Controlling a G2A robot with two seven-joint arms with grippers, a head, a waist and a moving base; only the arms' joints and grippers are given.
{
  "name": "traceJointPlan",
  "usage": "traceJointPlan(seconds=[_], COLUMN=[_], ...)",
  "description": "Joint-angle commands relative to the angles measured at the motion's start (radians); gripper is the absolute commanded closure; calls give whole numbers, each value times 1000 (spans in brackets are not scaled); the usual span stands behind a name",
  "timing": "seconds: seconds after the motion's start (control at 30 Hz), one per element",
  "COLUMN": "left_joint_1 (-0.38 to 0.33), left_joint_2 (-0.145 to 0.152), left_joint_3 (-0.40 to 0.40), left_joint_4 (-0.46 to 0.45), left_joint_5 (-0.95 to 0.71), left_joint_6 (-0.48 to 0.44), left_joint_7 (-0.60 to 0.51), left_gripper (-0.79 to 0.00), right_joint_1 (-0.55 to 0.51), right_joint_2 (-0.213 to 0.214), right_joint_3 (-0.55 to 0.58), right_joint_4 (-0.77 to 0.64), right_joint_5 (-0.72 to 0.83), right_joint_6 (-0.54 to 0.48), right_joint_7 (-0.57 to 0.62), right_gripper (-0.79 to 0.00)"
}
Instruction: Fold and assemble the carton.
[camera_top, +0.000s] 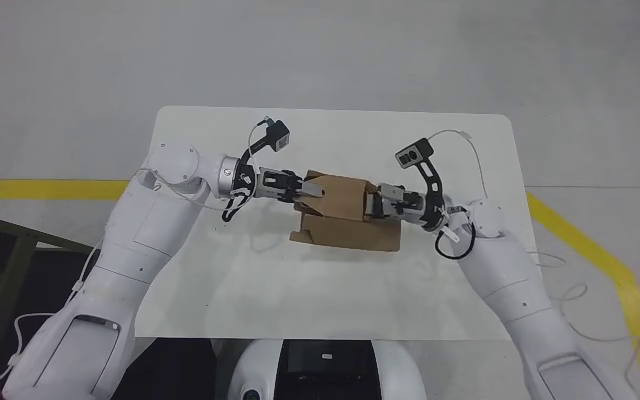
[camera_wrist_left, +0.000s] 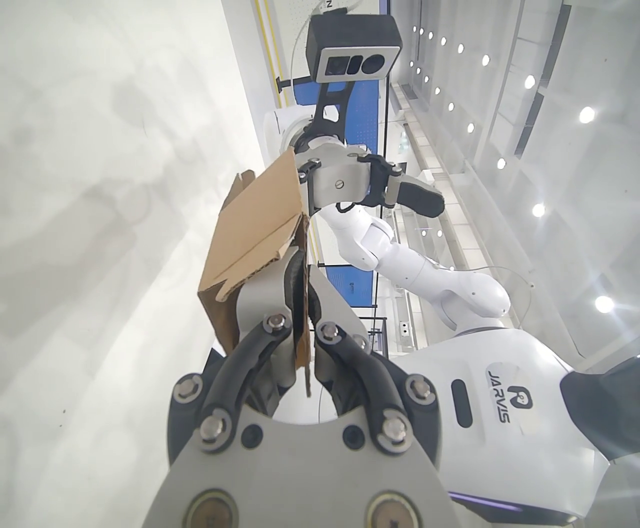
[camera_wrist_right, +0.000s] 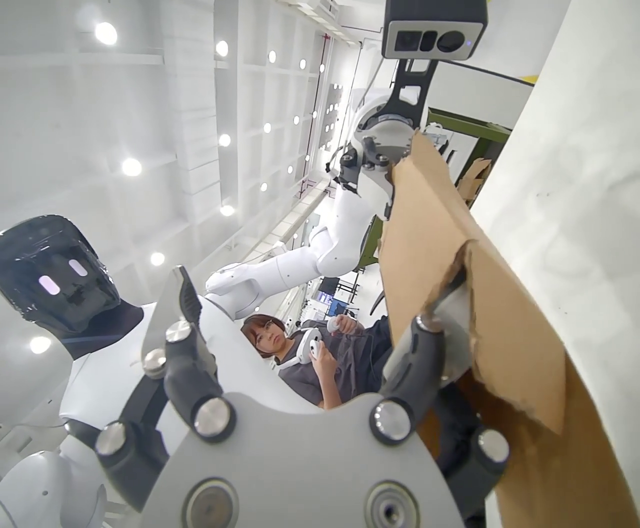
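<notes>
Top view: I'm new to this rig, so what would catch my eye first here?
A brown carton, partly folded, is at the middle of the table between both arms. The left gripper is shut on a flap at one end. The right gripper stands open at the opposite end, one finger against the cardboard.

Carton (camera_top: 345, 205): matt brown cardboard, ragged edges. Table (camera_top: 300, 290): smooth white. Left tool (camera_wrist_left: 301, 280): brushed metal, black pads.

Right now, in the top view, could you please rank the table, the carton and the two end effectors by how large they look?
1. table
2. carton
3. left end effector and right end effector: these look about alike, so I would not rank one over the other.
</notes>
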Motion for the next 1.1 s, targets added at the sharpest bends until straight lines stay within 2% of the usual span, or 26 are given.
traceJointPlan(seconds=[0.0, 0.1, 0.23, 0.37, 0.5, 0.9, 1.07], left_joint_1=[0, 0, 0, -1, 0, -2, -3], left_joint_2=[0, 0, 0, 0, 0, -1, -1], left_joint_3=[0, 1, 3, 3, 3, 6, 7], left_joint_4=[0, 0, -2, -6, -7, -8, -9], left_joint_5=[1, 1, 2, 0, 0, 2, 2], left_joint_6=[-1, -1, -1, -1, 0, 3, 4], left_joint_7=[1, -2, -2, -4, -4, -4, -4], left_gripper=[0, 0, 0, 0, 0, 0, 0], right_joint_1=[5, 11, 19, 30, 40, 45, 47], right_joint_2=[-1, -3, -4, -8, -10, -13, -14], right_joint_3=[-2, -3, -4, -10, -14, -14, -14], right_joint_4=[4, 8, 19, 36, 45, 48, 48], right_joint_5=[-23, -47, -82, -126, -167, -228, -245], right_joint_6=[-7, -15, -25, -40, -50, -48, -46], right_joint_7=[-7, -15, -25, -40, -61, -92, -100], right_gripper=[-622, -557, -545, -499, -385, -222, -120])
